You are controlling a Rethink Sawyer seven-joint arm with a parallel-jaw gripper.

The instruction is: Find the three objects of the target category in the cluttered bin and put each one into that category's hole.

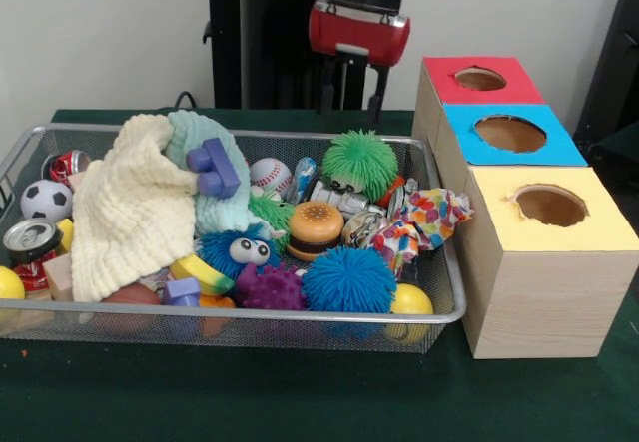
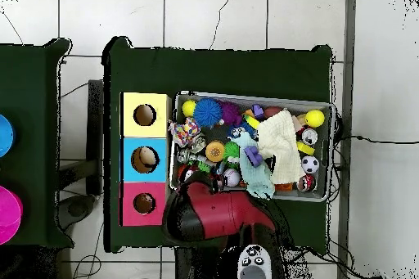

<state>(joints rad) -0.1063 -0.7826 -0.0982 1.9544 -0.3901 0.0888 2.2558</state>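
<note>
We see the bin (image 1: 439, 314) packed full, so the risks start at its left side. The soda can (image 1: 32, 242) and soccer ball (image 1: 46, 201) sit at the left edge, beside the cream cloth (image 1: 130, 208); we judge a grab there could snag the cloth and drag it out. We can't tell which category is the target, so a wrong pick is a risk too. The purple block (image 1: 215, 168) rests on top of the teal cloth (image 1: 210, 178) and could slide off if nudged. Mid-bin, the baseball (image 1: 270, 176), toy burger (image 1: 316, 228) and blue fuzzy ball (image 1: 348, 280) are touching their neighbours, so a pinch may catch two things. The green fuzzy ball (image 1: 360, 161) lies just below the gripper (image 1: 359, 88), which hangs over the bin's far rim; its jaws are apart. The patterned rag (image 1: 424, 218) drapes over the bin's right rim and could fall out. Right of the bin, touching it, stands the box row with red hole (image 1: 480, 79), blue hole (image 1: 510, 133) and yellow hole (image 1: 550, 205); a bulky item may jam in a hole.

The table (image 1: 300, 402) has a dark green cover, the wall is plain white, and the floor (image 2: 213, 18) is pale tile.
</note>
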